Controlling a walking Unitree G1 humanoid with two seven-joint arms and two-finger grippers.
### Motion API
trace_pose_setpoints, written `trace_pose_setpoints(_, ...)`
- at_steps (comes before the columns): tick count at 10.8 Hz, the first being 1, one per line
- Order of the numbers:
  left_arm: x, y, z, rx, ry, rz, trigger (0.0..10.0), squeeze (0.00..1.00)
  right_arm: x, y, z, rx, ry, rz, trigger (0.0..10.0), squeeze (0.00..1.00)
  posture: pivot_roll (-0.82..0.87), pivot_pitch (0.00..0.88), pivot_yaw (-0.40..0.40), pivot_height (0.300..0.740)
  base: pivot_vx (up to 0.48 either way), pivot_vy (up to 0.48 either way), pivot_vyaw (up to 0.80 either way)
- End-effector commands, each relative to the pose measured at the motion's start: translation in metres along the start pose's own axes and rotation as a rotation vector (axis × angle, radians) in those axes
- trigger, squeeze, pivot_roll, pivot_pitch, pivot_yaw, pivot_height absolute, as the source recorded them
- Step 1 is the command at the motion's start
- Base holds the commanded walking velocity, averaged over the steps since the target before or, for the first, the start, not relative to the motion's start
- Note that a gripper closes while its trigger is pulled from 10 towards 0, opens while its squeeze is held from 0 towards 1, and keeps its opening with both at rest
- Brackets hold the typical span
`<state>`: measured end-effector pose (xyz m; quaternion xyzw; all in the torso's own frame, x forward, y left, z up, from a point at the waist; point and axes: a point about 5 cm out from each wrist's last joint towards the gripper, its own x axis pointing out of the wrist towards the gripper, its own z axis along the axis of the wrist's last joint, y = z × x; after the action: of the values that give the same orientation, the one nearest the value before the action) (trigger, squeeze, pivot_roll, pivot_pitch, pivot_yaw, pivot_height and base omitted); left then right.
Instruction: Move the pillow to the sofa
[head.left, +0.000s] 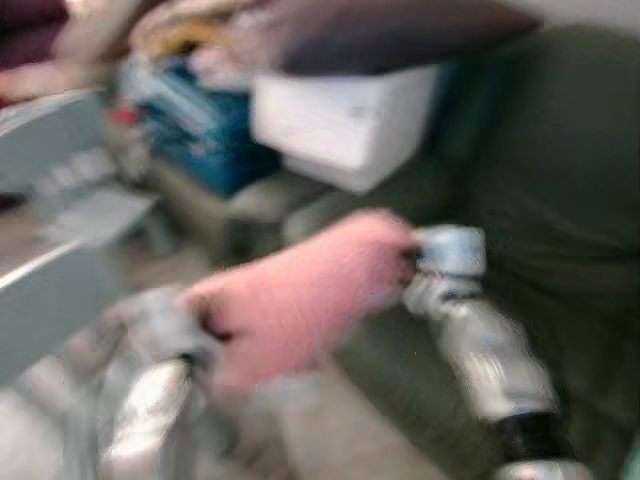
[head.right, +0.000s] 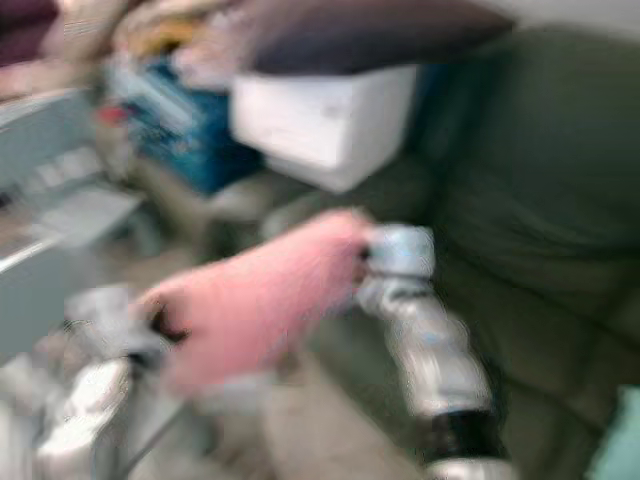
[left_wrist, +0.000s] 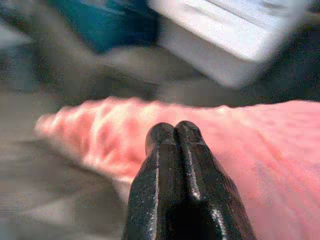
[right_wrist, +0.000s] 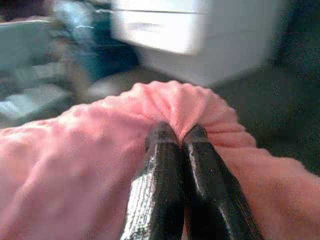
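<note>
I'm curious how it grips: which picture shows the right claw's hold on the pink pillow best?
The right wrist view: the right claw pinches bunched fabric of the pink pillow. The eye views are blurred; the left wrist view shows the left claw shut on it.

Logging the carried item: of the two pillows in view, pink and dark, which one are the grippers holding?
The pink pillow, pinched at opposite ends by the left gripper and right gripper. The dark pillow lies untouched atop the white box.

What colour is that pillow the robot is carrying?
Pink. The pillow shows best in the right wrist view, bunched between the black fingers.
</note>
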<state>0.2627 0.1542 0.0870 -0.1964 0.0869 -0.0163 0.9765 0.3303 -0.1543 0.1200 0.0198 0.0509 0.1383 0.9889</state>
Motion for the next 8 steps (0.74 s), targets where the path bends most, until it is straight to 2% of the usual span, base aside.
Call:
trace_pose_setpoints(1, -0.0059, 0.0150, 0.0029, 0.020, -0.003, 0.055, 10.0, 0.00, 0.0055, 0.0175, 0.0070, 0.010, -0.033, 0.054, 10.0, 0.00, -0.22, 0.000, 0.031, 0.740, 0.000, 0.000, -0.80)
trace_pose_setpoints(4, -0.0061, 0.0131, 0.0050, 0.037, -0.010, 0.022, 10.0, 0.00, 0.0054, 0.0184, 0.0071, 0.011, -0.033, 0.054, 10.0, 0.00, -0.22, 0.000, 0.032, 0.740, 0.000, 0.000, -0.80)
trace_pose_setpoints(5, -0.0071, 0.0116, 0.0061, 0.035, -0.015, 0.001, 10.0, 0.00, 0.0053, 0.0187, 0.0075, 0.012, -0.036, 0.054, 10.0, 0.00, -0.22, 0.000, 0.034, 0.740, 0.390, 0.000, -0.80)
trace_pose_setpoints(8, -0.0084, 0.0128, 0.0052, 0.033, -0.010, 0.010, 10.0, 0.00, 0.0050, 0.0194, 0.0074, 0.008, -0.039, 0.056, 10.0, 0.00, -0.21, 0.000, 0.035, 0.740, 0.410, 0.000, 0.00)
